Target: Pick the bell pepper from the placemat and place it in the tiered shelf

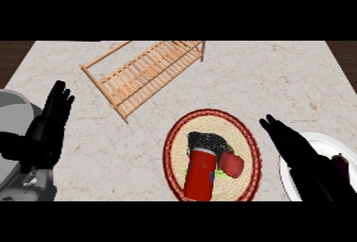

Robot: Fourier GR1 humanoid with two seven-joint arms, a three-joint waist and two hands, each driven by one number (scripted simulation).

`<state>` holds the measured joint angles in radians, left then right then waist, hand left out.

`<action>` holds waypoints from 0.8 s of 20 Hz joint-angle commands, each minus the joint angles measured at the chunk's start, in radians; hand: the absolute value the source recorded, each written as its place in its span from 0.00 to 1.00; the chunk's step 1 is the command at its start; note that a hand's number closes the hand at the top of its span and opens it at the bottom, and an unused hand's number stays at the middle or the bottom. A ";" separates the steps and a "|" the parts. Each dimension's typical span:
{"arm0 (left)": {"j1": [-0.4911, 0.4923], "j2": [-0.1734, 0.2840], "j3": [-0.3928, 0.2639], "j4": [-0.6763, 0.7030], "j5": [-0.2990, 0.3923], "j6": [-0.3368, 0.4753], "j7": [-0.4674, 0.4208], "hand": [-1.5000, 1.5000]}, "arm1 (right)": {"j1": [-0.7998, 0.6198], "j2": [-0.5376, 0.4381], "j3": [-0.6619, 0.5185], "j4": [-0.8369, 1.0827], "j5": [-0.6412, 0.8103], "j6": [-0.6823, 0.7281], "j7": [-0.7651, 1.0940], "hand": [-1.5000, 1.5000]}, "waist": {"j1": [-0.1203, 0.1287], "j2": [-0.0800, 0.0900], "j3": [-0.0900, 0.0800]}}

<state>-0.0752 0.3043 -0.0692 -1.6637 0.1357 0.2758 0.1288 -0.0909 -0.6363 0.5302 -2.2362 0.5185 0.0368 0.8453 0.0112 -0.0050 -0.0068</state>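
head view, bell pepper (232, 165) on placemat (248, 128), tiered shelf (144, 70) bare, right robot hand (298, 149) open, left robot hand (47, 124) open

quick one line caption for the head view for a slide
Red bell pepper on the round placemat, wooden tiered shelf beyond; right hand open beside the mat, left hand resting open at left.

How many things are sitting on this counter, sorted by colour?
Red: 2, the bell pepper and a tall cylinder
Wooden: 1, the tiered shelf
Straw with red rim: 1, the placemat
White: 1, a plate
Dark purple: 1, an eggplant
Grey: 1, a large bowl
Total: 7
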 commanded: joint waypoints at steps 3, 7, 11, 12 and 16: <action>-0.005 -0.023 -0.001 0.034 -0.012 0.003 -0.012 0.50 | -0.147 0.184 0.231 0.007 0.226 0.128 0.373 0.00 | -0.005 0.002 0.003; -0.026 0.005 0.014 0.008 -0.007 -0.019 0.007 0.50 | -0.198 0.259 0.298 0.180 0.319 0.180 0.404 0.00 | -0.001 0.002 0.004; 0.006 -0.015 0.004 -0.013 -0.027 0.004 -0.003 0.50 | -0.194 0.277 0.250 0.248 0.305 0.261 0.450 0.00 | -0.002 0.003 0.004; -0.039 -0.043 0.002 0.040 -0.026 0.020 0.004 0.50 | -0.164 0.268 0.263 0.268 0.335 0.238 0.429 0.00 | -0.016 0.005 0.005; 0.010 -0.003 0.037 -0.046 -0.009 -0.017 0.027 0.50 | -0.197 0.365 0.217 0.307 0.373 0.241 0.417 0.00 | -0.006 0.003 0.006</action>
<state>-0.0724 0.2807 -0.0675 -1.6822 0.1071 0.2817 0.1409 -0.2602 -0.3549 0.7516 -1.9592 0.8486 0.2021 1.1119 0.0060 -0.0015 -0.0014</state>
